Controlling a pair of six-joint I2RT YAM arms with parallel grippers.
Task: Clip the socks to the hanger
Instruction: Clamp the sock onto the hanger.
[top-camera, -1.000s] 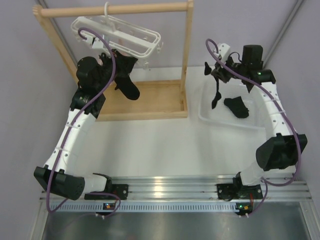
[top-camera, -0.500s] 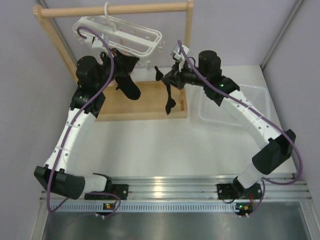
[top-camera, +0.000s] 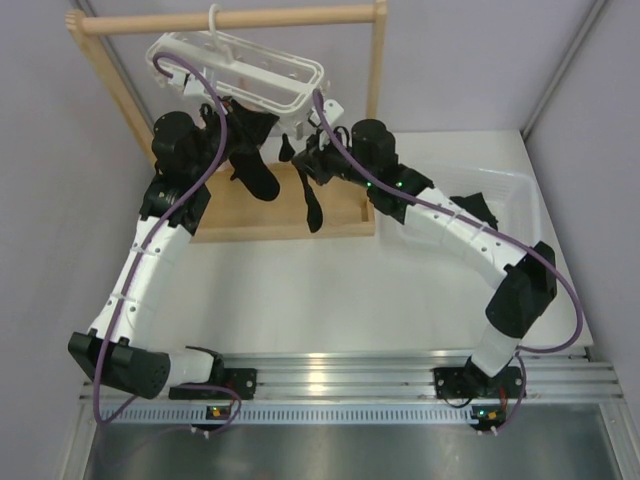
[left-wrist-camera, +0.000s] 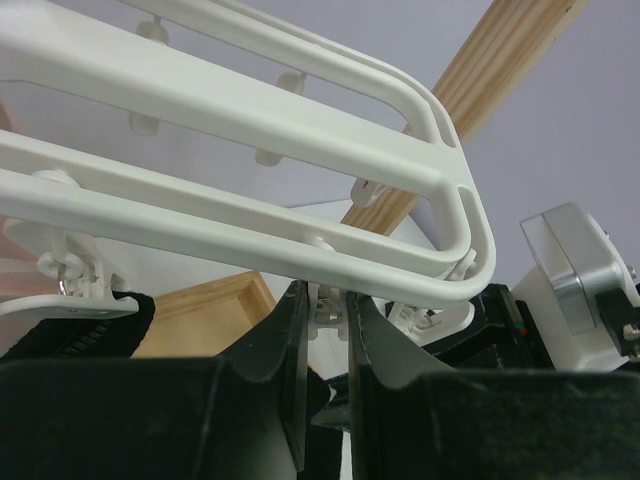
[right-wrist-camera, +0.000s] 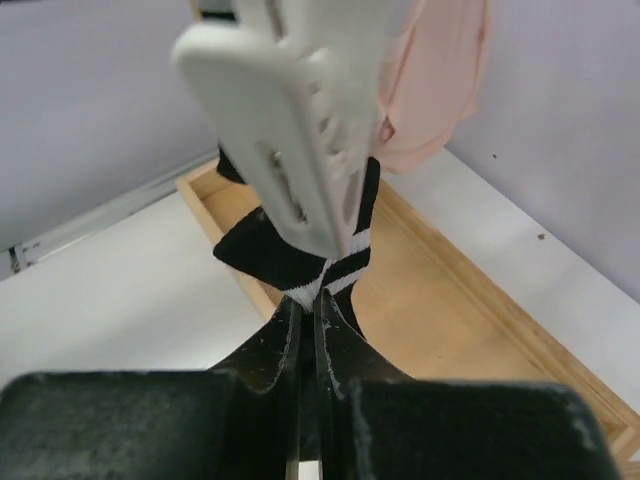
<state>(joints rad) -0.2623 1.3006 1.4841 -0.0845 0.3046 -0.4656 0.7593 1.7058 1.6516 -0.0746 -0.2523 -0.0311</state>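
The white hanger (top-camera: 240, 62) hangs by its hook from the wooden rod. My left gripper (top-camera: 220, 115) reaches up under the hanger frame (left-wrist-camera: 250, 110); in the left wrist view this gripper (left-wrist-camera: 326, 300) is shut on a small white clip (left-wrist-camera: 330, 312). One black sock (top-camera: 255, 168) dangles from the hanger beside it. My right gripper (top-camera: 300, 158) is shut on the white-striped cuff of a second black sock (right-wrist-camera: 290, 255), which hangs limp (top-camera: 312, 205) right under a hanger clip (right-wrist-camera: 295, 130). Another sock (top-camera: 478, 208) lies in the tray.
The wooden rack (top-camera: 372, 110) stands around the hanger, and its base board (top-camera: 335, 205) lies below both grippers. A pale pink cloth (right-wrist-camera: 435, 80) hangs just behind the clip. A clear plastic tray (top-camera: 525, 190) sits at the right.
The right arm has swung left from over the tray to the hanger, carrying the sock with it. The left arm has not moved.
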